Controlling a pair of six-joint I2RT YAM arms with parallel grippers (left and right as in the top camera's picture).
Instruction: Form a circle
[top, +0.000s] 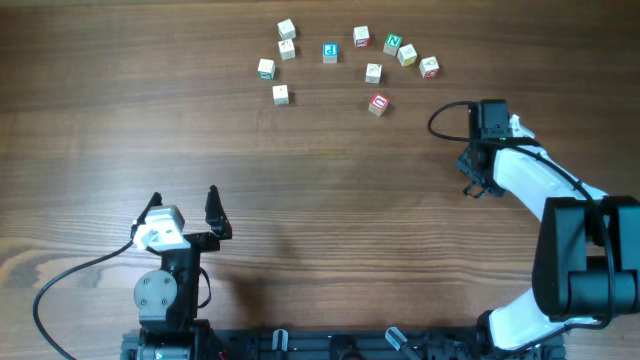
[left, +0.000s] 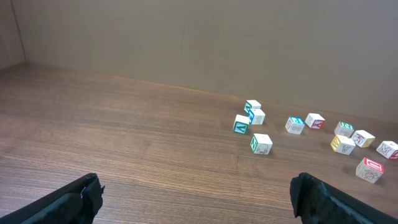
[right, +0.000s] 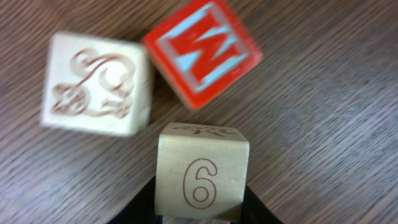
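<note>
While right hand grips it, wooden block shows 6.

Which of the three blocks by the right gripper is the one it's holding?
The pale block with the 6, pinched between the dark fingers. The red W block and the swirl-patterned block lie free on the table beyond it.

Lettered blocks in loose arc, wooden table, left tool spread open
</note>
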